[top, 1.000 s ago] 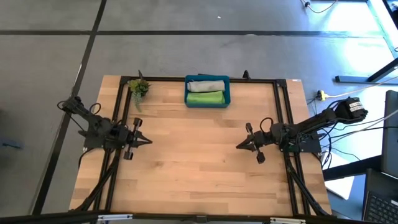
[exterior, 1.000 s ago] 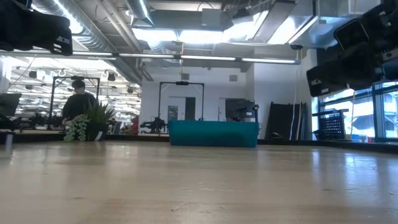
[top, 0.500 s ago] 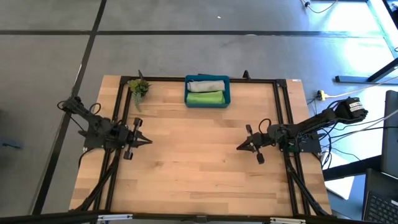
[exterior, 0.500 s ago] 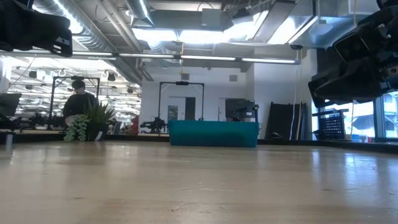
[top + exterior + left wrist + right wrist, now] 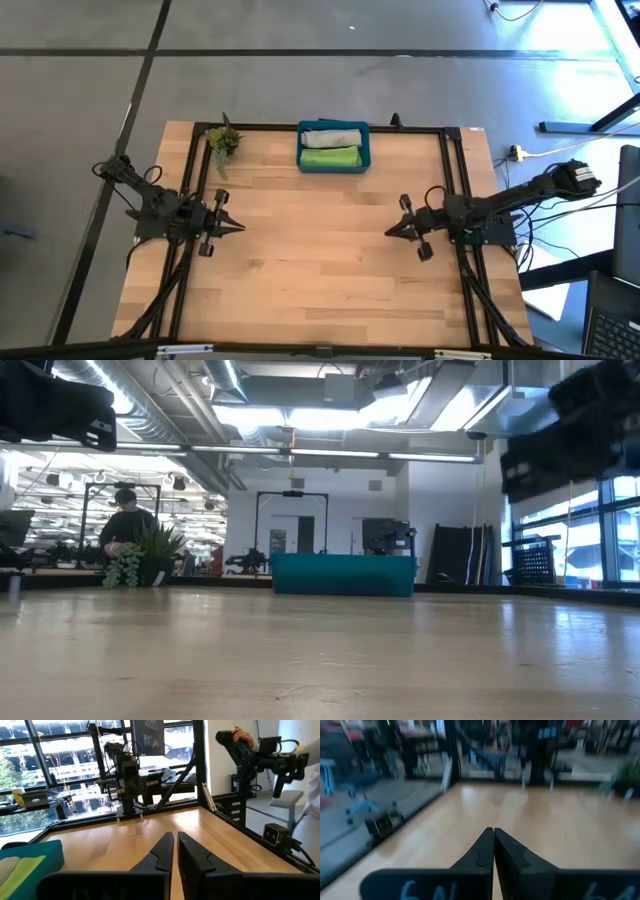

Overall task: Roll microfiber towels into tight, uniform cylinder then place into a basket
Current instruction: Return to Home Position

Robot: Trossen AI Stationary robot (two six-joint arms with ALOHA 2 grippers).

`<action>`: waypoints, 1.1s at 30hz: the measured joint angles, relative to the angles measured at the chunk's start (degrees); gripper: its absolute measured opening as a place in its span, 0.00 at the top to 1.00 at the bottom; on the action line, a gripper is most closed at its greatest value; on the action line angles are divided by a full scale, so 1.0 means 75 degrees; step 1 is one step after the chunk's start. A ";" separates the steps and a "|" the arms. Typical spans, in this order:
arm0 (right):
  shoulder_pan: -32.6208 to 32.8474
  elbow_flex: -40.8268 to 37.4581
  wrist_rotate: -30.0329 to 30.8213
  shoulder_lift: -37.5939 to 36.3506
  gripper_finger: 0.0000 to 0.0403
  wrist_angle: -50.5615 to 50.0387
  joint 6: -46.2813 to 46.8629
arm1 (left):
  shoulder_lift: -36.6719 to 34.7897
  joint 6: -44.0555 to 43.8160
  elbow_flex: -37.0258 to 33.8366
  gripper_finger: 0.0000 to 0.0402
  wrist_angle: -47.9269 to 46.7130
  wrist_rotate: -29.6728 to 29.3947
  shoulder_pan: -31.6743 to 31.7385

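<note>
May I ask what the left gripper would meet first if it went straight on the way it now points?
Likely the right gripper, facing it across the table; the left gripper seems level with it, though height is unclear.

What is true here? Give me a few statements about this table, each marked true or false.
1. The grey towel and the green towel both lie in the basket. True.
2. The left gripper holds a towel. False: it is shut and empty.
3. The basket sits in the middle of the table. False: it sits at the far edge.
4. The right gripper is shut and empty. True.
5. A plant stands on the basket's left-arm side. True.
</note>
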 joint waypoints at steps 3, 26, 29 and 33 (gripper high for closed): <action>0.0002 0.0000 -0.0003 -0.0891 0.97 -0.0038 0.0000 | 0.0000 0.0000 0.0000 0.98 0.0000 0.0003 0.0000; -0.0594 0.0003 0.0125 -0.6111 0.96 -0.2551 -0.1805 | 0.0000 0.0006 0.0000 0.96 0.0000 0.0000 0.0000; -0.0655 0.0003 0.0302 -0.6603 0.96 -0.4098 -0.1528 | 0.0000 0.0006 0.0003 0.97 0.0000 -0.0001 0.0000; -0.0657 0.0004 0.0802 -0.6670 0.96 -0.6084 -0.0438 | 0.0000 0.0009 0.0003 0.99 0.0000 -0.0003 0.0000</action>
